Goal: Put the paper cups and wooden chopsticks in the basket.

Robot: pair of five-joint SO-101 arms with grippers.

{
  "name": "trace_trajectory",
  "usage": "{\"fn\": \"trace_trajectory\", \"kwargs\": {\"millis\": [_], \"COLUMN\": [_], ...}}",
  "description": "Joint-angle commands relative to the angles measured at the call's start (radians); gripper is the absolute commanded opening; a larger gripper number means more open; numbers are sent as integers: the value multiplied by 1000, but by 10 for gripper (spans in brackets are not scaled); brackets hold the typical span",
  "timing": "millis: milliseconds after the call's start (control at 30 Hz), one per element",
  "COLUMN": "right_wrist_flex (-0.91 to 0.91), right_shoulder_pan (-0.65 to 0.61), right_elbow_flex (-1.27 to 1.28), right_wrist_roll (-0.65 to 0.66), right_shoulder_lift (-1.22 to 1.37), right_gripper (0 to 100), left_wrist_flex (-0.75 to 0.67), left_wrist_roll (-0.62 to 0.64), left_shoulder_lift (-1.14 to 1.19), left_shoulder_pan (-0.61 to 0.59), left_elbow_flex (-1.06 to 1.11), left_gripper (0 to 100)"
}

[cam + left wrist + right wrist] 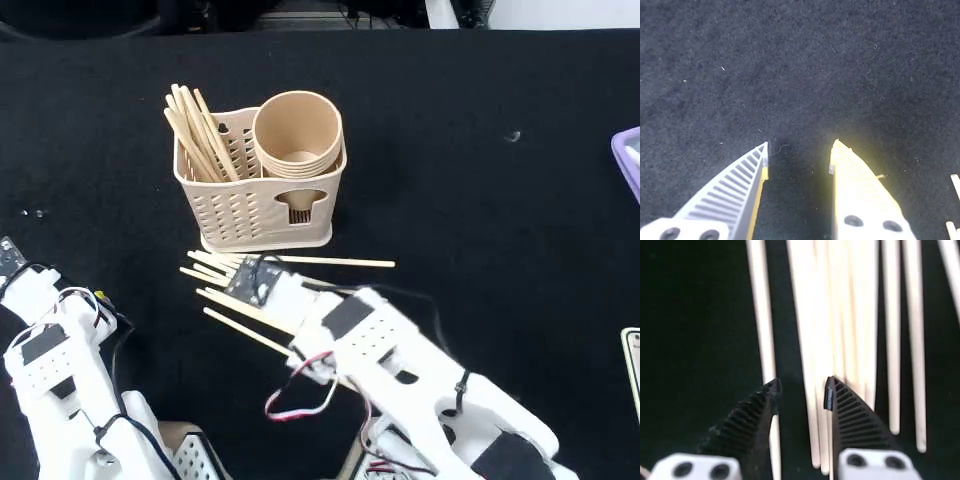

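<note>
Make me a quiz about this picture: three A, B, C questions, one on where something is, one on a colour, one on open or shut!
1. Where are the paper cups? A: on a plate. B: in the basket. C: in a tool.
2. What colour is the table? A: white. B: red. C: black.
3. How is the left tool? A: open, holding nothing. B: shut tight. C: shut on a spoon.
Answers: B, the cups stand stacked inside the basket; C, the bare table is black; A, it stands open over the bare table.
</note>
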Motion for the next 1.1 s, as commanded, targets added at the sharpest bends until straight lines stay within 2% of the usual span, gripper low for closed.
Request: {"fn": "trace_trajectory", "kwargs": {"millis": [0,233,700,900,1067], "right_wrist_flex": [-71,-167,-195,-195,-193], "right_shoulder_pan": [-61,-69,-69,-69,-69], "right_elbow_flex": [2,31,88,84,82], "right_wrist_roll": [-48,-107,-106,-106,-107], "right_shoulder_lift": [-38,-38,-41,-45,-45], "right_gripper": [155,155,152,11,18], "left_wrist_flex": [-15,-15,-15,-15,-15], "left_wrist_roll": [-2,-2,-2,-2,-2], "left_shoulder_lift": [-14,-14,-14,-14,-14], "left_shoulder_pan": [7,8,10,10,10], "left_elbow_flex": [-25,-25,-28,-28,-30], "left_gripper": [205,205,205,205,205]}}
